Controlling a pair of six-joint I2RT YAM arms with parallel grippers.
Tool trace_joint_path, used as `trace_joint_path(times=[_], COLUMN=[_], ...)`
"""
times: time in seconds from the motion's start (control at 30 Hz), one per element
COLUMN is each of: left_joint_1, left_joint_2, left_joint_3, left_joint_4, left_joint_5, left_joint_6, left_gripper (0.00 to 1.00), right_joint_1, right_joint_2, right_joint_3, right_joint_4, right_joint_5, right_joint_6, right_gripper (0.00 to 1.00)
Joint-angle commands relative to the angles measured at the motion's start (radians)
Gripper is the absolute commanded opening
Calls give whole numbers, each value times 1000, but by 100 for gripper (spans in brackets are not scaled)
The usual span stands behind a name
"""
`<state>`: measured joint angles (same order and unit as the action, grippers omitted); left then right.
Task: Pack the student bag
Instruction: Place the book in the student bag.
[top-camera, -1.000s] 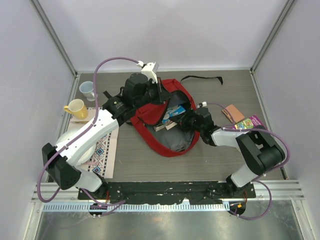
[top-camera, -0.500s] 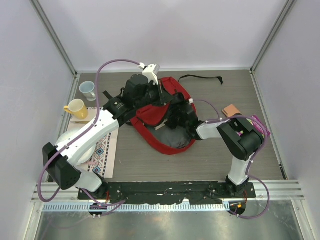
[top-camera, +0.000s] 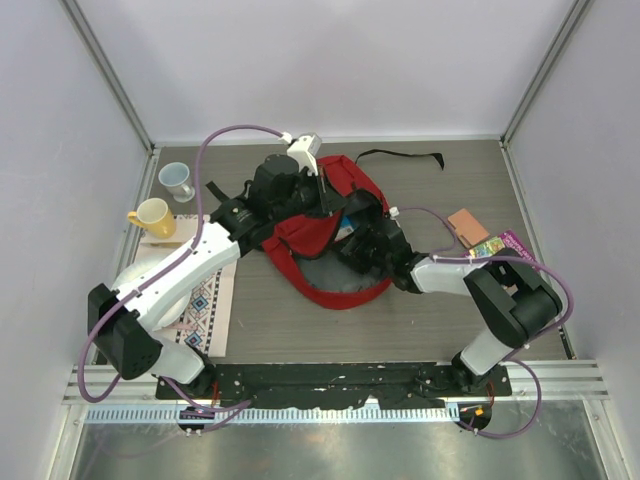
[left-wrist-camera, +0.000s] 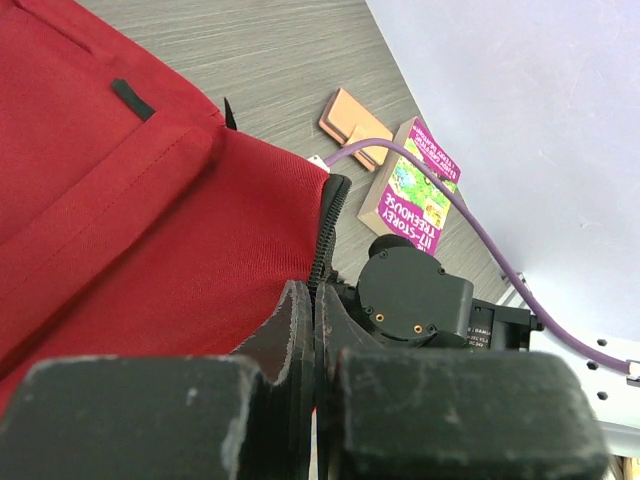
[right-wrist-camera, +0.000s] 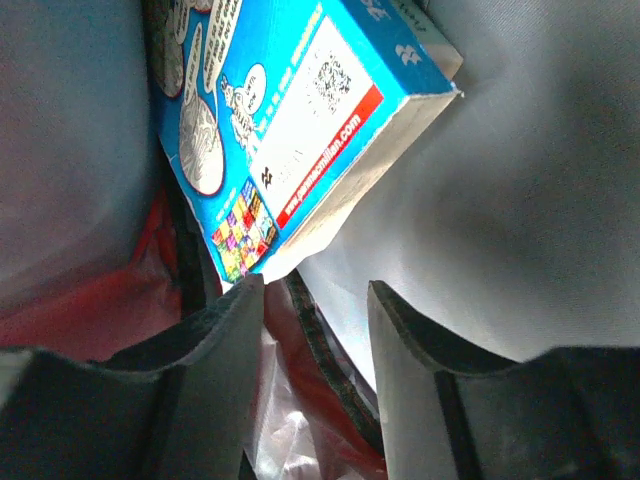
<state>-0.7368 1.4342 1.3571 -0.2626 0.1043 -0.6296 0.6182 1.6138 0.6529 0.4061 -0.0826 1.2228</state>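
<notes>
While the left end effector (left-wrist-camera: 313, 300) is pressed together on the black zipper trim of the student bag (top-camera: 300, 232), the right end effector (right-wrist-camera: 315, 320) sits in the bag's mouth with fingers spread, gripping nothing. A blue book (right-wrist-camera: 290, 110) lies just past its tips against grey lining. One bag, mid-frame in the top view, on the surface (top-camera: 420, 320). Count: two mugs upper left (yellow mug (top-camera: 152, 217), pale blue mug (top-camera: 177, 181)), one patterned mat (top-camera: 212, 300) lower left, one purple book (top-camera: 497, 244) and one tan pad (top-camera: 467, 225) at right, one black strap (top-camera: 405, 156) at top. Versus a second ago: right fingers wider; right arm went deeper half a second back, now nearer the mouth again; less of the book shows from above; left pinch unchanged.
</notes>
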Motion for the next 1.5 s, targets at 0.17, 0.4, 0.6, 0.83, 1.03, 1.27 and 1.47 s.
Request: trace_joint_path(times=[0.17,0.4,0.6,0.83,1.03,1.27,1.47], left_joint_1=[-1,0,10,11,5,4,-27], left_joint_2=[-58,-102,-129,-101,-98,-126,144], left_joint_3=[-15,-84,-138,-161,-197,-175,101], left_joint_4=[83,60,65,49,26,160,140], left_joint_5=[32,5,-34,26,120,93,179], left_joint_6=[-19,-15,-9,5,19,-31,-56], left_gripper=[0,0,0,3,67,99,100], right_joint_1=[-2,-3,-8,-73,-406,-704,-707], right_joint_2=[130,-100,-438,-857,-858,-726,-727], right_joint_3=[183,111,-1,34,154,201,191], right_joint_4=[-21,-131,-527,-874,-1105,-1204,-1149], right_joint_5=[6,44,254,555,583,386,425], right_joint_6=[-91,-184,-264,-298,-407,-332,-431], right_gripper=[36,47,67,79,92,100,100])
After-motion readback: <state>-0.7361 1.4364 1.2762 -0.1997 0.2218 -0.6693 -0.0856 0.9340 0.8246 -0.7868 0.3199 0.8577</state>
